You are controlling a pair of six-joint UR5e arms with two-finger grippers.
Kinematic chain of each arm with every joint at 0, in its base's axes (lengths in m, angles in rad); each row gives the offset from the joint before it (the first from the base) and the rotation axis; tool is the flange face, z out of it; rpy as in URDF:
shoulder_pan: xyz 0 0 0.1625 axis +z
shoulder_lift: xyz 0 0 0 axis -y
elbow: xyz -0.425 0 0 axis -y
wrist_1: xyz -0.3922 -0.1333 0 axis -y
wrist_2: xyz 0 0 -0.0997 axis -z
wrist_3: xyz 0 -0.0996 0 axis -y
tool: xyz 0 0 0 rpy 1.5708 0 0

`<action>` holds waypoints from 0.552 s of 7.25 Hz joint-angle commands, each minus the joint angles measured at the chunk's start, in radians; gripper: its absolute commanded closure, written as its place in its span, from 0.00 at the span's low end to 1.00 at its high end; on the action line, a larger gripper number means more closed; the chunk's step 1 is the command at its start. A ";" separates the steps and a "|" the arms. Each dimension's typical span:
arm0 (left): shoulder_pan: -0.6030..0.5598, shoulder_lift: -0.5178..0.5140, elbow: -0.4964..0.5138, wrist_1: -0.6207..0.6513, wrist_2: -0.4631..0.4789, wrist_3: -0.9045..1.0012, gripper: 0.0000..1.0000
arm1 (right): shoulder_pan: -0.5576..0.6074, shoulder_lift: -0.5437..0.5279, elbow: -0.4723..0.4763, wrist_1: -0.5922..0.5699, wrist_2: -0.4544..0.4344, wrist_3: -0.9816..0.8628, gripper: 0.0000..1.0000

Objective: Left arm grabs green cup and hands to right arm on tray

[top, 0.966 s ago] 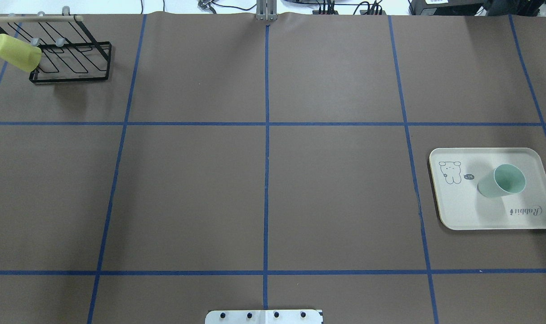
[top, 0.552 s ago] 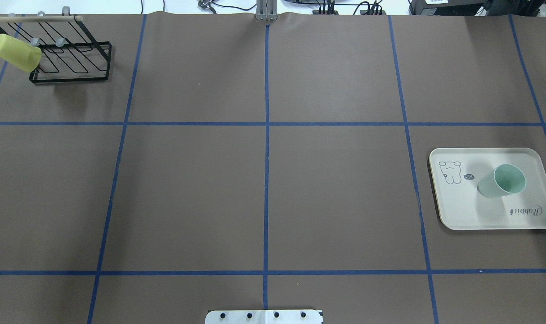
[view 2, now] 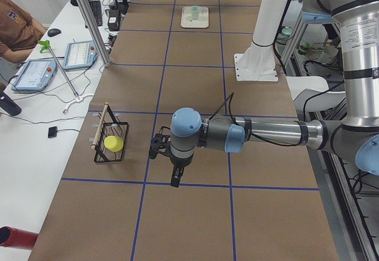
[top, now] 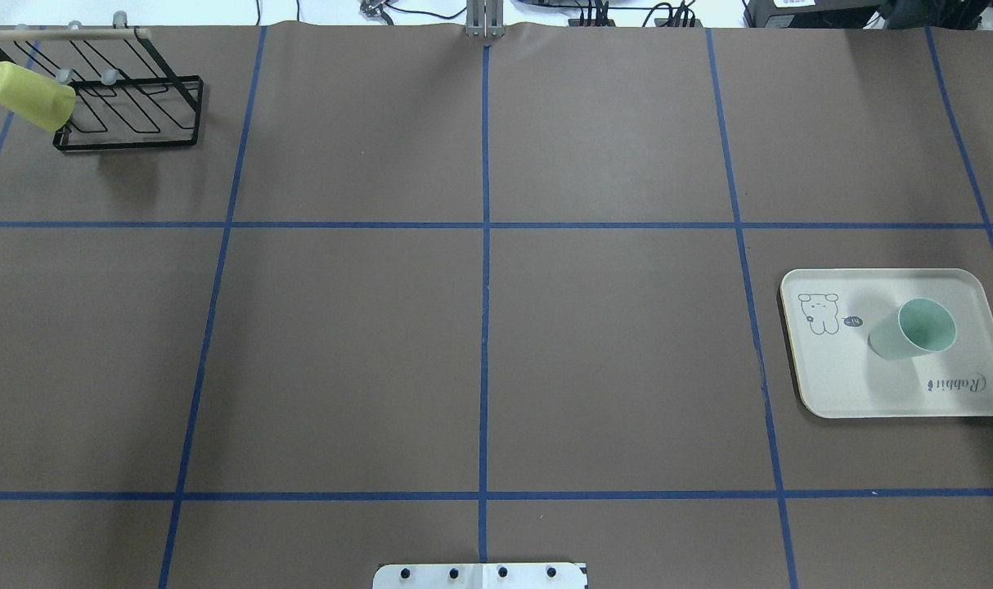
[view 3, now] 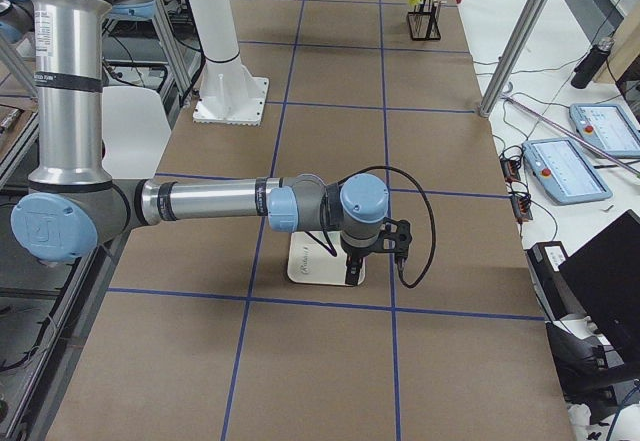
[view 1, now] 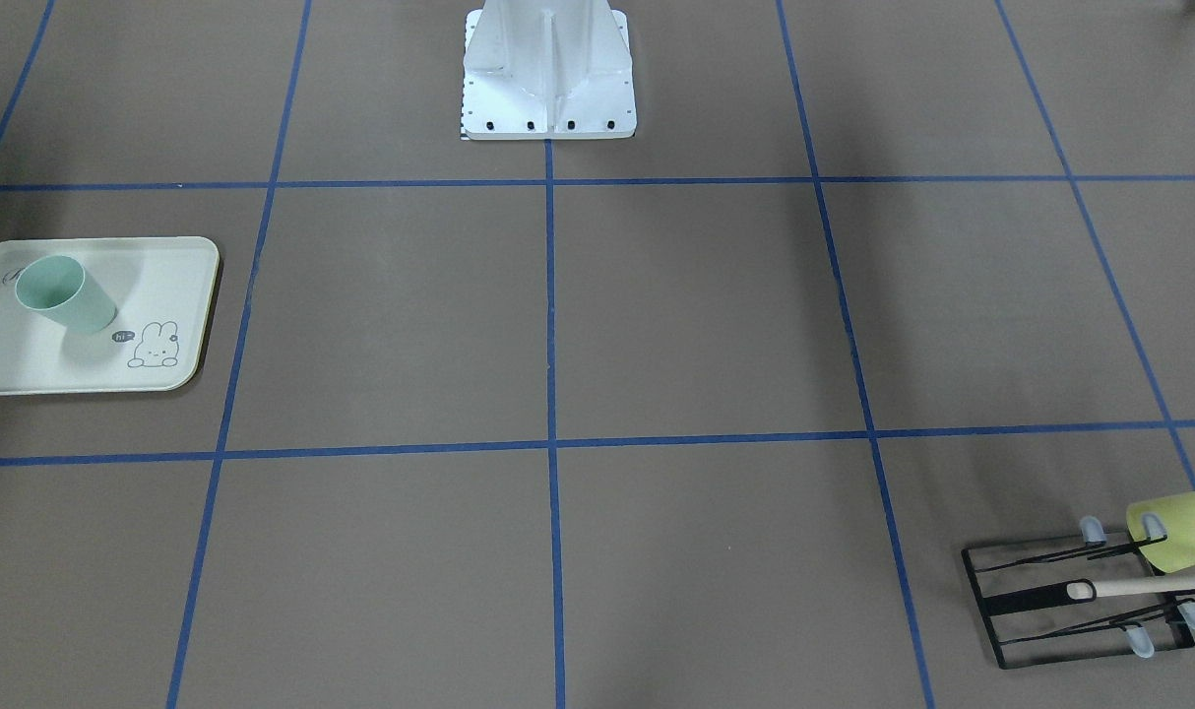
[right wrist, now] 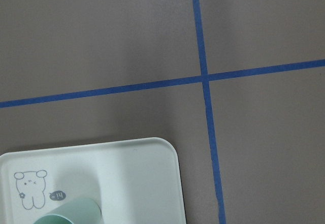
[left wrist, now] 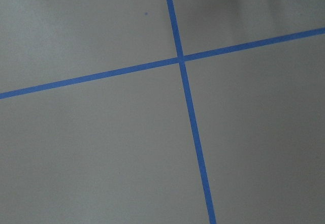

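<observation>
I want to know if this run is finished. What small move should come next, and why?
Probably just raise the right claw clear and stop. The green cup already stands upright on the tray, mouth up, and nothing grips it. The right claw hangs near the tray, apart from the cup. The handover looks done.
</observation>
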 commanded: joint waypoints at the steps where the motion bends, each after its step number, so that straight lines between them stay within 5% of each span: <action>1: 0.000 -0.006 0.001 0.001 0.001 0.001 0.00 | -0.009 0.003 0.003 -0.056 -0.091 -0.144 0.00; 4: 0.000 -0.009 0.001 0.003 0.001 -0.001 0.00 | -0.006 -0.004 -0.007 -0.078 -0.143 -0.187 0.00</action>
